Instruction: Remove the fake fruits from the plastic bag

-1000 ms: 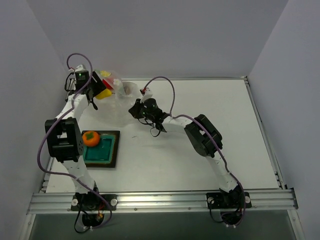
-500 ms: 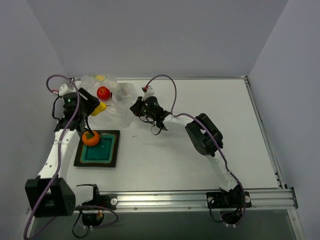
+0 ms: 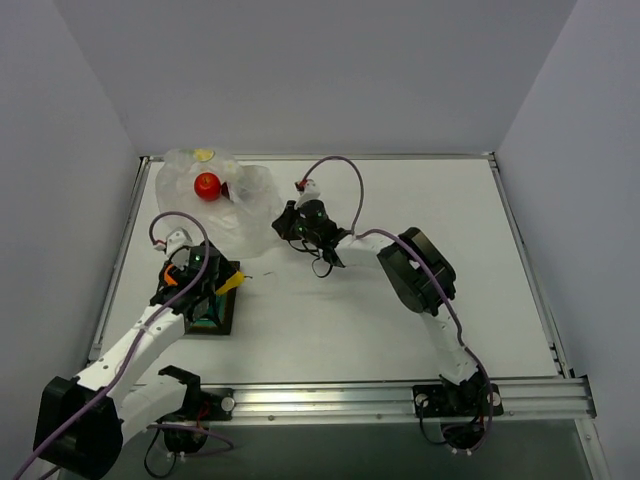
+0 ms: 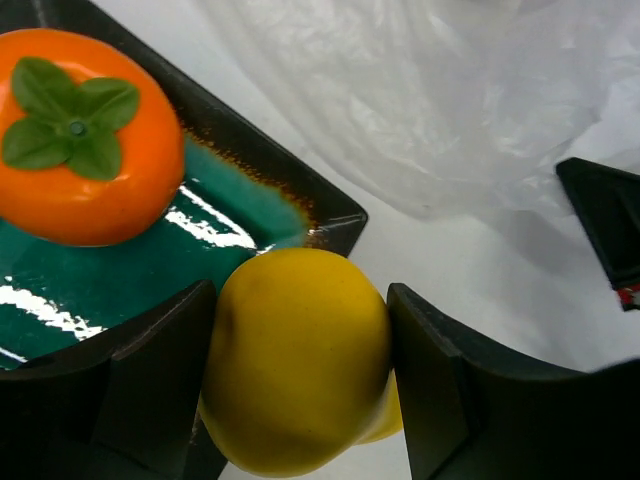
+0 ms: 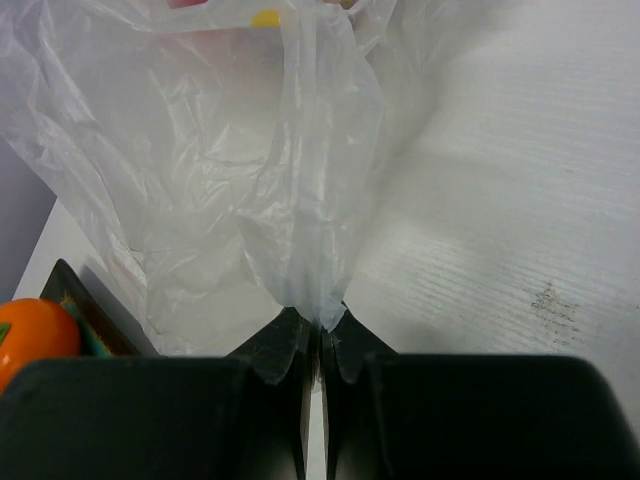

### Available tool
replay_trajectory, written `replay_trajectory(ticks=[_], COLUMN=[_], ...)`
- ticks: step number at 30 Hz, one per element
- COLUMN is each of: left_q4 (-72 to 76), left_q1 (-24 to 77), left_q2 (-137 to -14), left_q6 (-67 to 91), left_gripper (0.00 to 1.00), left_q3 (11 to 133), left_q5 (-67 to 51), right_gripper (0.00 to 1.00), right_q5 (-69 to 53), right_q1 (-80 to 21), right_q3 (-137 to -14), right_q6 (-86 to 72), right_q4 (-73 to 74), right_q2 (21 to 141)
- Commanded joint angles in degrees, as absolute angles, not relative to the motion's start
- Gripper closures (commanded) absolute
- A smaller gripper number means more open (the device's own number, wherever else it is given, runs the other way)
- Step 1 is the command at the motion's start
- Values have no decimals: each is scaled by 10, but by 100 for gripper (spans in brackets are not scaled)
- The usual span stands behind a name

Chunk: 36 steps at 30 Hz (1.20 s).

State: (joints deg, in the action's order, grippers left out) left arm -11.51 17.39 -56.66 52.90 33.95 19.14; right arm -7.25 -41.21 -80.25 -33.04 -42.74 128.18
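The left tool [image 4: 298, 385] pinches the yellow pear [image 4: 300, 350] between its two dark fingers [image 4: 150, 370] at a corner of the green tray [image 4: 330, 215]; I cannot tell if the pear touches the tray. The orange fruit [image 4: 85, 140], with a green leaf top, sits in the tray, near the pear but apart from it. The right tool [image 5: 320, 345] is pressed together on a gathered fold of the bag [image 5: 200, 170], which lies on the white tabletop [image 5: 500, 200], and the top view shows the red fruit [image 3: 207, 185] inside the bag at its far left part, well apart from the tray.
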Motion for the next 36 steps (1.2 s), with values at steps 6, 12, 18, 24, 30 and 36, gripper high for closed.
replay_trajectory(ticks=[6,12,18,24,30,36], left_q4=[-33,31,51,65,60,12], left_q1=[207,207,209,213,228,233], left_q2=[-581,-634,-650,-650,-576,-501], left_q6=[599,615,619,615,568,532], left_gripper=[96,85,69,30,12,22], left_q3=[299,284,264,254,258,293], left_q5=[345,358,384,374,364,359], right_gripper=[100,100,100,100,100,100], right_q5=[-73,-83,-74,-77,-72,-61], right_q1=[-410,-410,-409,-410,-408,-406], right_q3=[-789,-777,-744,-744,-738,-708], right_q6=[-328,-321,-311,-301,-291,-286], right_q4=[-460,-454,-454,-438,-425,-425], right_q2=[1221,1204,1174,1167,1163,1147])
